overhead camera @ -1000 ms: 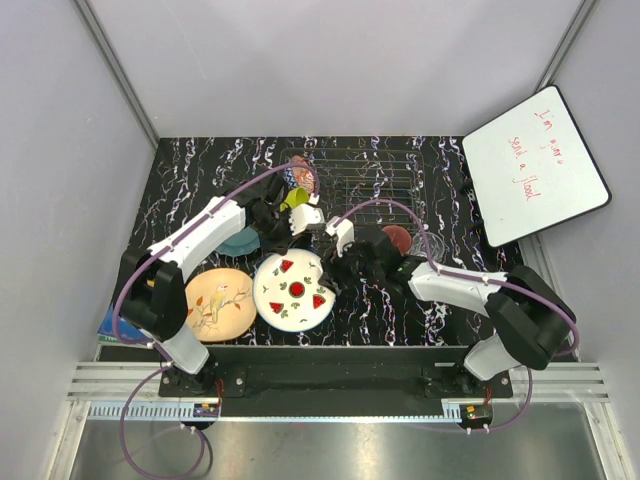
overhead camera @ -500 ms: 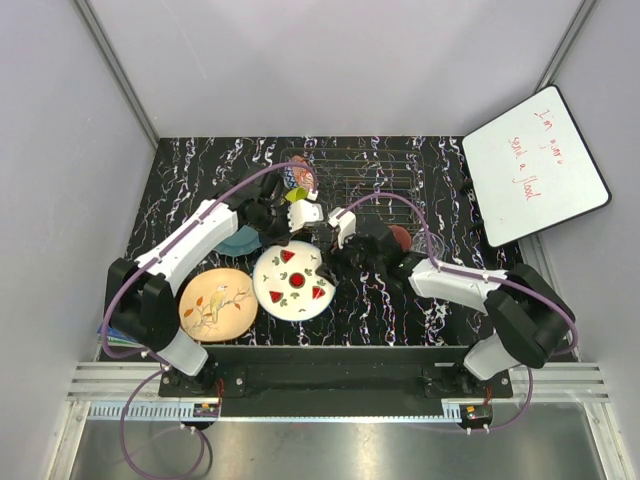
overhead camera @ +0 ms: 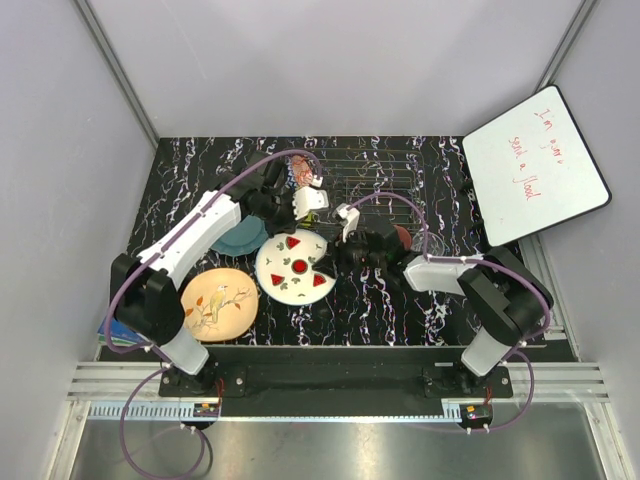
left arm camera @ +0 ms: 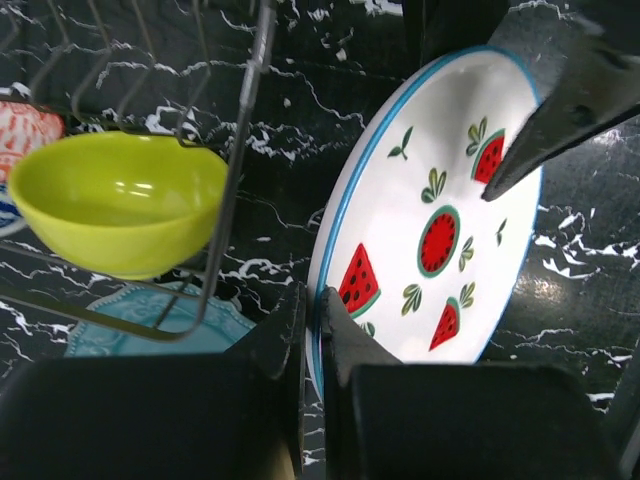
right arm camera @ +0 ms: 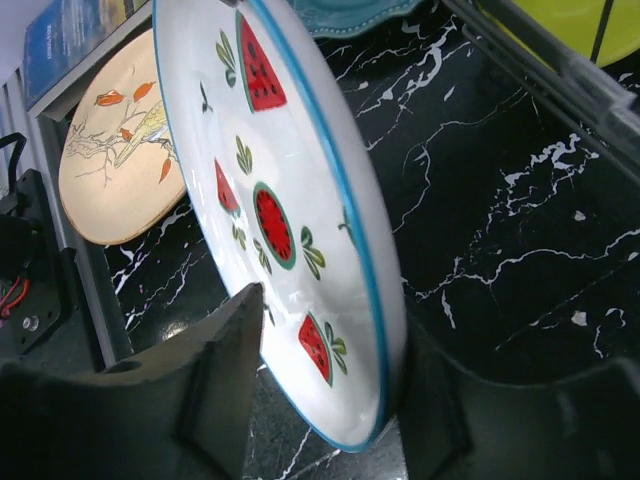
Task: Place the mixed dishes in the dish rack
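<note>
The white plate with red slices (overhead camera: 293,267) is tilted up off the table. My left gripper (overhead camera: 302,204) is shut on its rim (left arm camera: 318,312), next to the dish rack (overhead camera: 385,170). My right gripper (overhead camera: 345,232) is open, its jaws astride the plate's opposite edge (right arm camera: 345,400); the rim rests against one finger (right arm camera: 435,400). The lime-yellow bowl (left arm camera: 115,200) sits in the rack beside the red patterned bowl (left arm camera: 20,130). The teal plate (overhead camera: 238,240) lies under my left arm. The peach floral plate (overhead camera: 218,303) lies at front left. The pink mug and clear glass are hidden.
A white board with red writing (overhead camera: 533,165) leans at the back right. A blue-green book (overhead camera: 108,325) lies at the front left edge. A dark red round object (overhead camera: 398,237) sits behind my right wrist. The rack's wire wall (left arm camera: 235,170) stands close to the plate.
The white plate has moved away from the front edge toward the rack and tilted more upright. Both grippers moved with it.
</note>
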Controlling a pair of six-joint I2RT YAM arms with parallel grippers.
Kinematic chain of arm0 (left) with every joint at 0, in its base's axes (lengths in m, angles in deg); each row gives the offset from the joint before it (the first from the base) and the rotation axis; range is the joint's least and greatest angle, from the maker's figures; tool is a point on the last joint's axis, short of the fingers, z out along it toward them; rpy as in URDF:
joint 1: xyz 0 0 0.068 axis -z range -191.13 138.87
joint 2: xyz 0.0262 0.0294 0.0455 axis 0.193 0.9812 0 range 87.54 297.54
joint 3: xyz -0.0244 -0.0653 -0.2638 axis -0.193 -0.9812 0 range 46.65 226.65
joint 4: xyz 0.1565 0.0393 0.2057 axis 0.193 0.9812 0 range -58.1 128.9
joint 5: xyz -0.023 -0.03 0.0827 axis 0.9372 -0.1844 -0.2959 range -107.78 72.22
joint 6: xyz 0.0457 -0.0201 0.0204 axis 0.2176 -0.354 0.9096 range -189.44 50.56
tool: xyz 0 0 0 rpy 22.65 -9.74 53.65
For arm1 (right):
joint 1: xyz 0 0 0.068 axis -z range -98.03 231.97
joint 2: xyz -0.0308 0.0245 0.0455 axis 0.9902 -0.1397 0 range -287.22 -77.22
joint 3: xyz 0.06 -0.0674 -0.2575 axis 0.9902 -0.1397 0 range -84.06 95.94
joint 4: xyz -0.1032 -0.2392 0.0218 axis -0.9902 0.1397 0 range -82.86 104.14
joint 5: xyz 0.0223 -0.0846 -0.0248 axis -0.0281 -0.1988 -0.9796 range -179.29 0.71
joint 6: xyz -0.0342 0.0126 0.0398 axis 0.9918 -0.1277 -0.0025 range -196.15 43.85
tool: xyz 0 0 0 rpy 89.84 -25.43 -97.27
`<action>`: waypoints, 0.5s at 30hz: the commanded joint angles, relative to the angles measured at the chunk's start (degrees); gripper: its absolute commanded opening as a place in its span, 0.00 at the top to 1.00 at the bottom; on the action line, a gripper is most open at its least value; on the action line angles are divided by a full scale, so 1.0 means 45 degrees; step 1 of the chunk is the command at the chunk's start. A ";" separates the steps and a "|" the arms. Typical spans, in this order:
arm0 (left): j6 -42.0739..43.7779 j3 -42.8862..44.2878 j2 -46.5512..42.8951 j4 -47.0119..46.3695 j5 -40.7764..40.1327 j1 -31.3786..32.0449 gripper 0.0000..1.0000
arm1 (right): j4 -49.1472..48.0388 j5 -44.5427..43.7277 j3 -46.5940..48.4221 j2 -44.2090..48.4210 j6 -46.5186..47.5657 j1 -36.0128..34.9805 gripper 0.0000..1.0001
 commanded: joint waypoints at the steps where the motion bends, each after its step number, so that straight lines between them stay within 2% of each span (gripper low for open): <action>1: -0.0390 0.1221 0.0071 -0.0963 0.0779 0.0087 1.00 | -0.1362 0.1979 0.0090 -0.0396 -0.1057 0.0403 0.48; 2: -0.0351 0.1202 0.0052 -0.0964 0.0740 0.0088 1.00 | -0.1265 0.2155 0.0168 -0.0416 -0.1096 0.0443 0.53; 3: -0.0312 0.1163 0.0052 -0.0944 0.0701 0.0088 1.00 | -0.1206 0.2428 0.0304 -0.0416 -0.1077 0.0463 0.65; 5: -0.0370 0.1007 0.0013 -0.0944 0.0642 0.0068 1.00 | -0.0953 0.2625 0.0442 -0.0377 -0.0999 0.0483 0.69; 7: -0.0390 0.0909 -0.0046 -0.0944 0.0603 0.0068 1.00 | -0.0912 0.2840 0.0481 -0.0299 -0.0902 0.0483 0.85; 10: -0.0526 0.0811 -0.0065 -0.1003 0.0622 0.0088 1.00 | -0.0815 0.3016 0.0579 -0.0279 -0.0823 0.0502 0.98; 15: -0.0702 0.0616 -0.0163 -0.1119 0.0467 0.0107 1.00 | 0.0120 0.3253 0.1085 -0.0007 -0.0589 0.0522 1.00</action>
